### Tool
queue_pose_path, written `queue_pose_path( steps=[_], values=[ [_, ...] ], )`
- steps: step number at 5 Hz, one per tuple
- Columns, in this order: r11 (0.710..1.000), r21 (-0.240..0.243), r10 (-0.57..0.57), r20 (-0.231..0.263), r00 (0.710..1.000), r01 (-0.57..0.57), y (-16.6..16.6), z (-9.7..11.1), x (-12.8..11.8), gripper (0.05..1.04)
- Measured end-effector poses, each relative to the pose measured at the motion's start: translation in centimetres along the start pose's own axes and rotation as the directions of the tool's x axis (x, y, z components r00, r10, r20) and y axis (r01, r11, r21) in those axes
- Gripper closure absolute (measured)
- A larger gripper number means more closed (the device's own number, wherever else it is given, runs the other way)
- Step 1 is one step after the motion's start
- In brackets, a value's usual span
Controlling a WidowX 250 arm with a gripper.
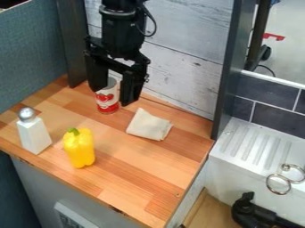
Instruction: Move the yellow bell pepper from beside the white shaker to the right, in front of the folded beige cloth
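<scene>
- Red-and-white can (108,106), upright toward the back of the orange-brown wooden counter (140,180); part of its upper body is hidden by the gripper.
- Black curved fitting (250,211) at the lower right, cut off by the view's edge, its kind hard to make out.
- Yellow plastic-looking bell pepper (79,149) with a green stem, upright near the counter's front edge.
- White, square-sided shaker (35,136) with a round silver top, standing left of the pepper, also near the front edge.
- Silver metal rings (278,183) at the white, ridged basin (253,144), which runs out of view on the right, beyond the counter's right edge.
- Off-white folded cloth (149,125), lying flat to the right of the can and well apart from the pepper; wood planks stretch between the two and on to the right edge.
- Black two-finger gripper (111,96), fingers spread, hanging in front of the can; whether either finger touches it cannot be told. The arm above is cut off by the top edge.
- Whitewashed plank wall (184,75) behind the counter, between dark upright posts.
</scene>
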State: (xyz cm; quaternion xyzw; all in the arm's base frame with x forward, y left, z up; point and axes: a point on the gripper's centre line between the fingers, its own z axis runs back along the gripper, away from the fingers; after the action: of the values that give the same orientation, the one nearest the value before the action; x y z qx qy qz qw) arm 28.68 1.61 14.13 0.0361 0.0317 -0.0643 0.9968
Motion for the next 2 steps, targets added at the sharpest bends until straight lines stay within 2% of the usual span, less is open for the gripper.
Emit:
queue_pose_path(
  steps=[1,2],
  values=[
    [1.000,-0.006,-0.002,-0.033,0.999,0.002,-0.12,-0.90,-0.15,0.083],
    [0.998,-0.020,-0.056,-0.039,0.998,0.055,0.49,-1.18,-0.47,0.083]
  ],
)
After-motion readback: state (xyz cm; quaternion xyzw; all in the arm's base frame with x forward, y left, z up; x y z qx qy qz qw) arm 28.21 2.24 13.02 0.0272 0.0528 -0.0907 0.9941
